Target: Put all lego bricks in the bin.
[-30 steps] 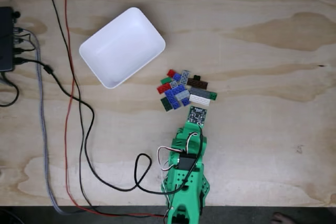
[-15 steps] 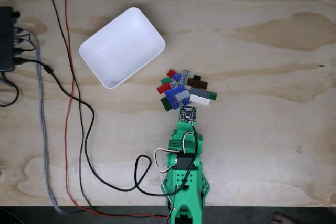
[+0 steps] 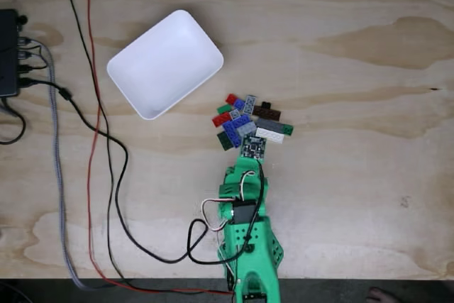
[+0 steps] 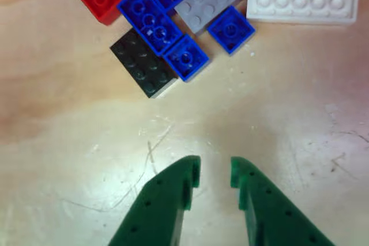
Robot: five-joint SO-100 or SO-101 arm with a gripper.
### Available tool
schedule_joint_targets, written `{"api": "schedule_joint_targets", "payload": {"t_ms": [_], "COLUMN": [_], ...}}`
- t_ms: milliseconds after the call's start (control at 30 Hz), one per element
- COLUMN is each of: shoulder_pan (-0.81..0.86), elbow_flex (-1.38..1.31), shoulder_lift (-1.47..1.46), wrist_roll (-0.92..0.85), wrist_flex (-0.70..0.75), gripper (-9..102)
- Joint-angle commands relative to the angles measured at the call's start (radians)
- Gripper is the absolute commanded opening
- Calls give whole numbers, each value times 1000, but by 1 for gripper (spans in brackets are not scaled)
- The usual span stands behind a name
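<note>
The lego bricks (image 3: 250, 118) lie in a tight cluster on the wooden table, in red, blue, green, grey, white and dark colours. The white bin (image 3: 164, 63) stands up and to the left of them, with nothing in it. In the fixed view my green arm (image 3: 245, 204) reaches up from the bottom edge, its head just below the cluster. In the other view my gripper (image 4: 214, 171) is slightly open and holds nothing, a short way short of a black brick (image 4: 143, 64) and a small blue brick (image 4: 186, 57). A white plate (image 4: 302, 3) lies further right.
Black, red and grey cables (image 3: 106, 154) run down the left side of the table and loop toward the arm's base. A black box (image 3: 7, 54) sits at the left edge. The table's front edge (image 3: 142, 279) runs along the bottom.
The arm's head has swung left and moved up toward the brick cluster, ending right below it. The bricks and the bin have not moved.
</note>
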Motion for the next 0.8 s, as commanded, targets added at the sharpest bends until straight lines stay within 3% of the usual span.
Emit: {"api": "schedule_joint_targets", "payload": {"t_ms": [0, 167, 267, 767], "shoulder_pan": [-103, -178, -187, -100], "elbow_flex": [-264, -344, -408, -647], "shoulder_lift": [-434, -676, -795, -1164], "wrist_roll": [341, 647, 736, 772], "wrist_flex": [-71, -204, -241, -232], "gripper": [13, 18, 22, 24]}}
